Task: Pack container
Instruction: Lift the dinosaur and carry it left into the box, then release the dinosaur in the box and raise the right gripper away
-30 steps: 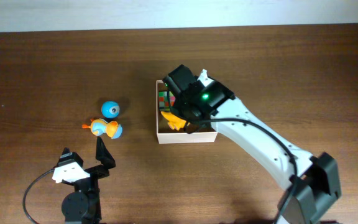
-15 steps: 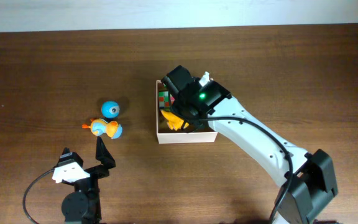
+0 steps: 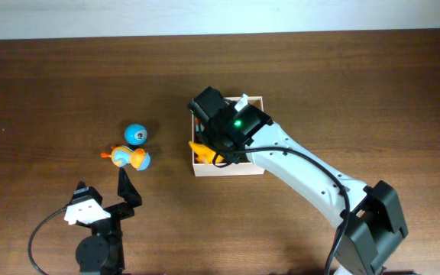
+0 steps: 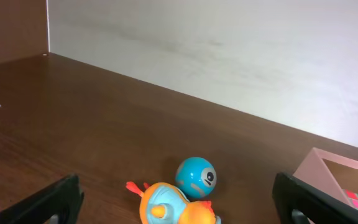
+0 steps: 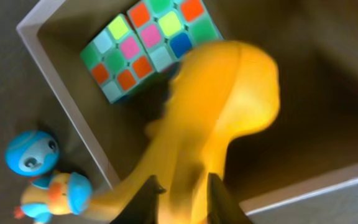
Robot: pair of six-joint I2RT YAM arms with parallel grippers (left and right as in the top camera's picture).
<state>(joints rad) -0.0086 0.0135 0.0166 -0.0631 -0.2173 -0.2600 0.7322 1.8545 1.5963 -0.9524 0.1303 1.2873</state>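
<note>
The container (image 3: 228, 169) is a square shallow box with white walls at table centre; its wall also shows in the right wrist view (image 5: 67, 106). My right gripper (image 5: 182, 193) is letting go of a yellow rubber toy (image 5: 222, 118), with one end over the box's left wall, where it pokes out in the overhead view (image 3: 202, 150). A colourful puzzle cube (image 5: 151, 43) lies inside the box. A blue ball toy (image 3: 135, 134) and an orange-and-blue duck toy (image 3: 131, 157) sit on the table to the left. My left gripper (image 3: 107, 195) is open and empty, near the front, in front of the duck (image 4: 173, 205).
The table is dark brown wood (image 3: 342, 84). A pale wall (image 4: 229, 50) runs along its far edge. The blue ball (image 4: 196, 177) and the box corner (image 4: 334, 177) show in the left wrist view.
My right gripper has moved left with the yellow toy, still over the box. The left arm has not moved.
</note>
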